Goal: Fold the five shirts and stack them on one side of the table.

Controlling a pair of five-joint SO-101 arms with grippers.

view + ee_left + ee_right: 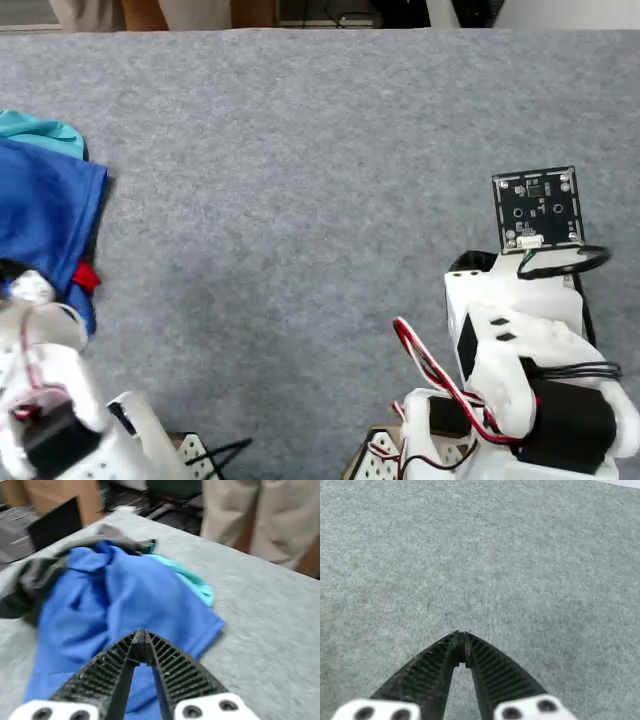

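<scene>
A crumpled blue shirt (115, 605) lies at the table's left edge, also seen from above as the blue shirt (45, 215). A teal shirt (192, 580) pokes out from under it on the far side, the same teal shirt (40, 130) in the high view. A dark grey shirt (35, 575) lies beside the blue one. My left gripper (142, 639) hovers over the blue shirt with its tips together and nothing between them. My right gripper (461, 639) is shut over bare grey felt, holding nothing. The right arm (530, 370) sits at the front right.
Grey felt (320, 180) covers the whole table. A black camera board (538, 210) stands on the right arm. A person in light trousers (250, 515) stands past the table's far edge. A red tab (86, 276) shows by the left arm.
</scene>
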